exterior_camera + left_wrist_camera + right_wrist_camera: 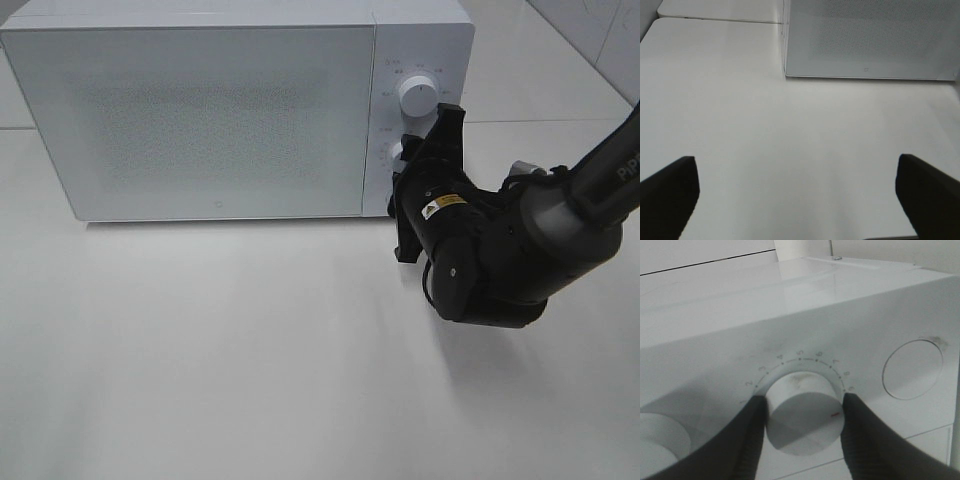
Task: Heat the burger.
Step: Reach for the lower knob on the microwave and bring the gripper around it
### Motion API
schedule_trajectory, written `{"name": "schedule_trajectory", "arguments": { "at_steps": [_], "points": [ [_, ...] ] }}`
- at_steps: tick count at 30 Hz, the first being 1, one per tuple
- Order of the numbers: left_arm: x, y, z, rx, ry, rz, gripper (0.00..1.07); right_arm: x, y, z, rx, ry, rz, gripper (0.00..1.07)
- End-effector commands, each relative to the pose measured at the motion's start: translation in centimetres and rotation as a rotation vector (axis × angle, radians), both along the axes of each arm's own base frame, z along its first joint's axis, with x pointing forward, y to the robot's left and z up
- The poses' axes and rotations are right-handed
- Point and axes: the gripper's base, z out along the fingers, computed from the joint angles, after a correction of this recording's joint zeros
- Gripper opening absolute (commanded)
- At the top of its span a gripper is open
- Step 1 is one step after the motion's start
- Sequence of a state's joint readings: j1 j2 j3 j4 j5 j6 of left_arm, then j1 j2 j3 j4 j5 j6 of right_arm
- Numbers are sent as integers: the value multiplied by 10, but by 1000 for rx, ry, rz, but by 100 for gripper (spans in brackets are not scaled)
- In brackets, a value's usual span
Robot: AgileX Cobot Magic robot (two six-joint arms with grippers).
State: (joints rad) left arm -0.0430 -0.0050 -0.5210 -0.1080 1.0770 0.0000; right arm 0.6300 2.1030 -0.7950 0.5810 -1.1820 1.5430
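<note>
Two right fingers (752,440) clamping lower dial (802,412), upper dial (417,95) adjacent, microwave (200,110) closed

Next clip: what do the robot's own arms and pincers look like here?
The right arm is glossy black with rounded housings, a grey joint section, a small yellow-and-white sticker and white lettering. The right pincer and left pincer have plain matte black fingers.

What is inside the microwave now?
The microwave door is shut and its dotted panel hides the inside, so any contents cannot be seen. Outside, the right end effector grips a dial.
</note>
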Motion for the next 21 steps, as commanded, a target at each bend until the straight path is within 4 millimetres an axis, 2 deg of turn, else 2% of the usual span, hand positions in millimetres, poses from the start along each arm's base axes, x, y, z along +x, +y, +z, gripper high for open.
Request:
{"name": "schedule_trajectory", "arguments": {
  "at_steps": [1, 4, 5, 6, 7, 8, 9, 10, 12, 13, 14, 16, 21],
  "points": [
    [-2, 0, 0, -4, -21, 4, 100, 6, 20, 33, 2, -252, 135, 9],
    [-2, 0, 0, -4, -21, 4, 100, 6, 18, 33, -13, -250, 113, 16],
    [-2, 0, 0, -4, -21, 4, 100, 7, 16, 32, -19, -245, 91, 22],
    [-2, 0, 0, -4, -21, 4, 100, 7, 16, 32, -19, -245, 91, 22],
    [-2, 0, 0, -4, -21, 4, 100, 7, 16, 32, -24, -243, 83, 26],
    [-2, 0, 0, -4, -21, 4, 100, 7, 14, 30, -31, -225, 61, 36],
    [-2, 0, 0, -4, -21, 4, 100, 7, 14, 30, -31, -225, 61, 36],
    [-2, 0, 0, -4, -21, 4, 100, 8, 12, 28, -35, -199, 42, 45],
    [-2, 0, 0, -4, -21, 4, 100, 8, 10, 27, -40, -185, 29, 49],
    [-2, 0, 0, -4, -21, 4, 100, 8, 8, 23, -60, -146, 7, 57],
    [-2, 0, 0, -4, -21, 4, 100, 8, 8, 23, -60, -146, 7, 57],
    [-2, 0, 0, -4, -21, 4, 100, 8, 6, 20, -90, -115, -14, 66],
    [-2, 0, 0, -4, -21, 4, 100, 7, 7, 17, -135, -88, 6, 72]
  ]
}}
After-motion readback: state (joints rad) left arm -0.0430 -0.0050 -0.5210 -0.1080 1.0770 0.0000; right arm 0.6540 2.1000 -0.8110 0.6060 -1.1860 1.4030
